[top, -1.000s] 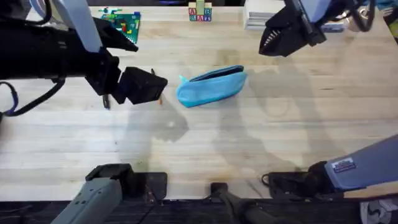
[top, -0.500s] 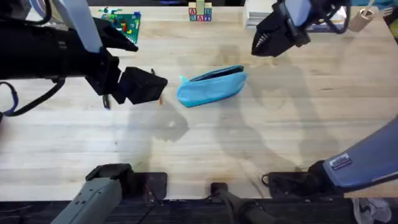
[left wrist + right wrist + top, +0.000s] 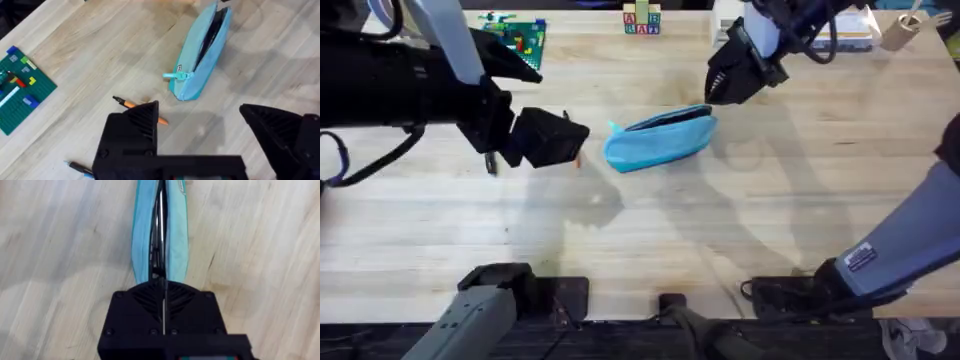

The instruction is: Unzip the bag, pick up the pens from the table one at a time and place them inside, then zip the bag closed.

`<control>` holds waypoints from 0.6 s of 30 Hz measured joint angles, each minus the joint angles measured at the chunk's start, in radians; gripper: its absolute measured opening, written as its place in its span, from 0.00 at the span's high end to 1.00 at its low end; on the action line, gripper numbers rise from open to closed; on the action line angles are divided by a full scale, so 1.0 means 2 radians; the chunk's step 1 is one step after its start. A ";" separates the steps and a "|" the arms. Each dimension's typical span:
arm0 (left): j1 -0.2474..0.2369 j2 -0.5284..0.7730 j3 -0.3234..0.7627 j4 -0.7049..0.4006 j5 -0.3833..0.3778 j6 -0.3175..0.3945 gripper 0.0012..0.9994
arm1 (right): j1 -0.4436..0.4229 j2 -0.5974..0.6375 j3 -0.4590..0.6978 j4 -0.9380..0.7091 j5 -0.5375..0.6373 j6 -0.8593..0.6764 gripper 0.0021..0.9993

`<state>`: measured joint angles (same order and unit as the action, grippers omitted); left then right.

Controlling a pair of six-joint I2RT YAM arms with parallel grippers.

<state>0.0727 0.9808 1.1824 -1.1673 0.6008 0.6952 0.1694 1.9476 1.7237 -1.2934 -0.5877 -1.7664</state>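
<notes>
Right gripper at bag's end, perhaps touching; table open nearby

Place: robotics lab bench | Evidence: two robot arms mounted at the near edge of a wide plank-grain wooden table | Props along the far edge: green building-brick baseplate with loose bricks, stacked alphabet blocks, white boxes | Cables trail by the arms

Light blue bag, dark zipper line — orange pen, black-tipped — pale plank-grained table.
</notes>
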 joint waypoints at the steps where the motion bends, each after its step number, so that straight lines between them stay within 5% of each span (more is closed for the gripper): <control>1: 0.000 0.000 0.000 0.000 0.000 0.000 0.00 | 0.005 0.002 0.000 0.000 0.000 0.000 0.97; 18: 0.000 0.000 0.000 0.000 0.000 0.000 0.00 | 0.010 0.037 0.000 -0.002 0.000 0.000 0.97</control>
<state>0.0727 0.9807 1.1824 -1.1673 0.6008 0.6952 0.1902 2.0216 1.7237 -1.2984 -0.5884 -1.7664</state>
